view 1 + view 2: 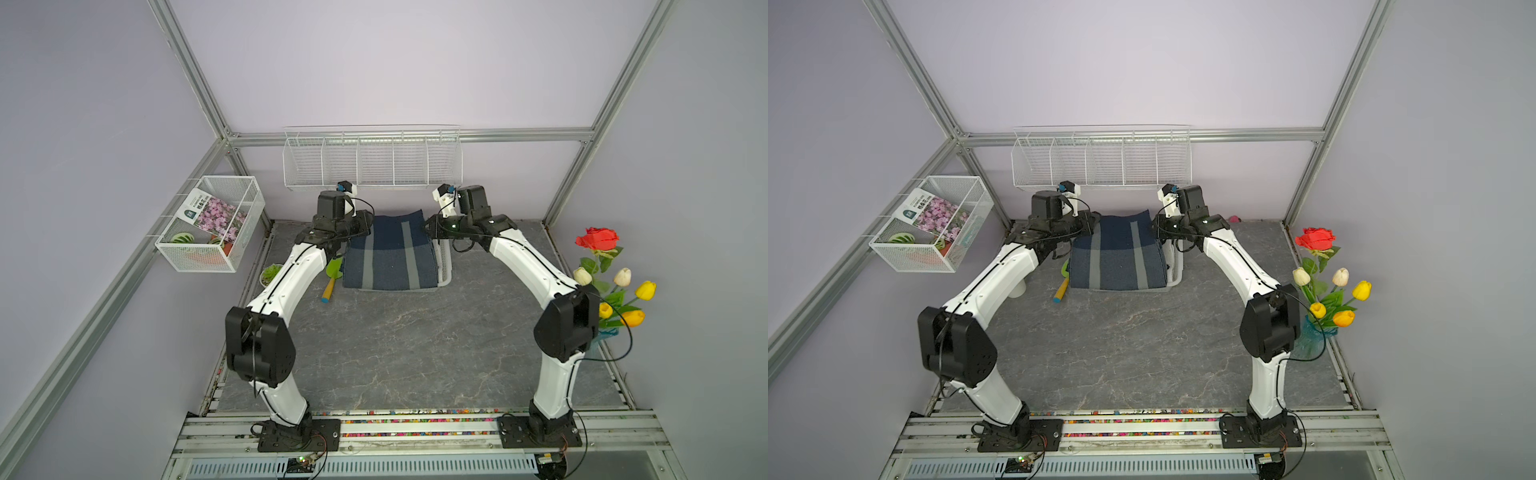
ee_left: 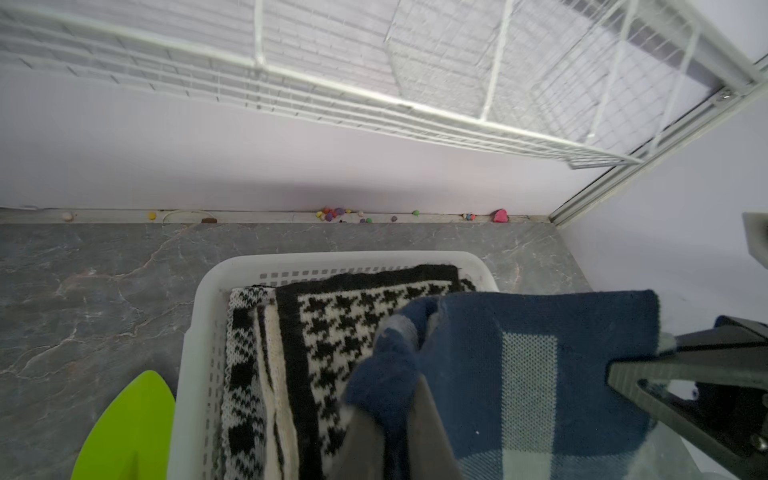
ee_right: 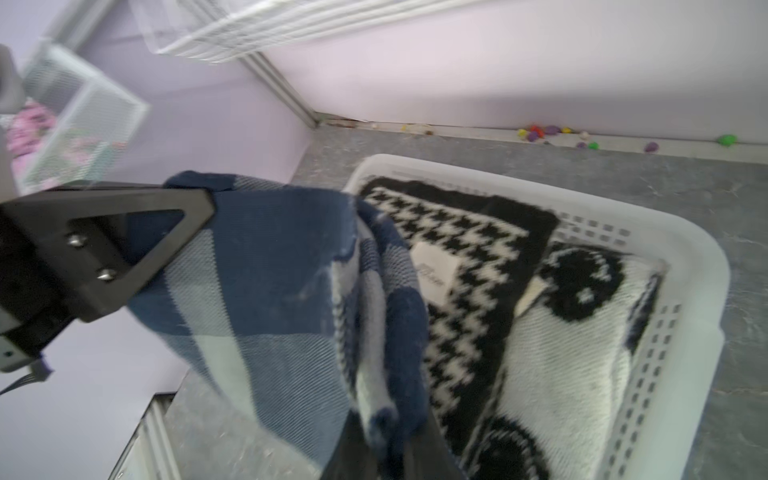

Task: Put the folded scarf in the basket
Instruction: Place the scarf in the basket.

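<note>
**Scarf clamped by both tools, hanging over the basket**

You've got the folded navy-and-grey plaid knit scarf point(image 1: 390, 255) pinched on both sides. The left tool point(image 1: 364, 227) is closed tight on its far left edge, and the right tool point(image 1: 430, 229) likewise on the far right edge. The far end is raised; the near end reaches down to the near rim of the shallow white perforated plastic basket point(image 1: 445, 268). The basket sits on the grey marble-look surface point(image 1: 395, 353), mostly covered by the cloth in both top views. Wrist views show the scarf above the basket's inside, w/ a black-and-white houndstooth knit point(image 2: 332, 332) & a 2nd black-and-white patterned knit point(image 3: 573, 353) lying in it. A lime-green trowel w/ orange handle point(image 1: 331, 276) lies just beside the basket's left side.
</note>
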Robot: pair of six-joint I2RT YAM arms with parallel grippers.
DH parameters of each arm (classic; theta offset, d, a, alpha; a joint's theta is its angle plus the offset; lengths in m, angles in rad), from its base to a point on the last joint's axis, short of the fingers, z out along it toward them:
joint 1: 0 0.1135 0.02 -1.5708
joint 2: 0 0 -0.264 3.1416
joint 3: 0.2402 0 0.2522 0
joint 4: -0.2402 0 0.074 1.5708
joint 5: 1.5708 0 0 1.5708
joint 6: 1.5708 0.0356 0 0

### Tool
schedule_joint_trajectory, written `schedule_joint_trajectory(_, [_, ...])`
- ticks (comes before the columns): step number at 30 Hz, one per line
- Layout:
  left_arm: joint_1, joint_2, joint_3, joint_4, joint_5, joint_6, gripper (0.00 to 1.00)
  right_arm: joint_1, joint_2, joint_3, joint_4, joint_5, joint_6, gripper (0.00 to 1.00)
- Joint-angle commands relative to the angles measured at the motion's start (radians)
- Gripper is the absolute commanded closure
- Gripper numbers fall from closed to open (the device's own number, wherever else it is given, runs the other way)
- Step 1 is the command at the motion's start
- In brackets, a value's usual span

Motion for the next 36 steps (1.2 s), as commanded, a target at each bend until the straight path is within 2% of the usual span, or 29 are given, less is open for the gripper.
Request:
schedule_joint_trajectory(1, [0.036,0.105,0.049,0.020,0.068,0.011,1.00,-0.025,0.092,0.058,-0.009,-0.024,-0.013,1.00])
schedule_joint_trajectory(3, [0.050,0.167,0.084,0.026,0.104,0.014,0.98,-0.039,0.152,0.100,-0.017,-0.031,-0.007,1.00])
schedule_joint_trajectory(4, [0.058,0.204,0.109,0.019,0.124,0.014,0.93,-0.044,0.178,0.120,-0.030,-0.023,-0.008,1.00])
schedule_joint_trajectory(7, [0.080,0.262,0.140,0.027,0.159,-0.004,0.88,-0.058,0.216,0.130,-0.023,0.004,-0.012,1.00])
schedule_joint_trajectory(11, [0.099,0.274,0.109,0.099,0.221,-0.011,0.77,-0.069,0.206,0.105,-0.002,0.017,-0.018,1.00])
schedule_joint_trajectory(12, [0.103,0.277,0.107,0.112,0.246,-0.021,0.71,-0.070,0.194,0.089,0.012,0.026,-0.017,1.00])
schedule_joint_trajectory(16, [0.109,0.264,0.072,0.166,0.282,-0.040,0.67,-0.075,0.140,0.037,0.044,0.036,-0.020,1.00])
schedule_joint_trajectory(20, [0.109,0.248,0.048,0.207,0.311,-0.063,0.50,-0.087,0.118,0.019,0.032,0.073,-0.041,1.00])
schedule_joint_trajectory(24, [0.109,0.270,0.060,0.178,0.302,-0.057,0.46,-0.119,0.147,0.017,0.052,0.023,-0.016,1.00])
schedule_joint_trajectory(30, [0.110,0.292,0.039,0.187,0.296,-0.052,0.40,-0.124,0.226,0.068,0.005,0.055,-0.039,1.00])
schedule_joint_trajectory(36, [0.111,0.287,0.009,0.176,0.267,-0.040,0.41,-0.123,0.253,0.067,-0.016,0.065,-0.048,1.00])
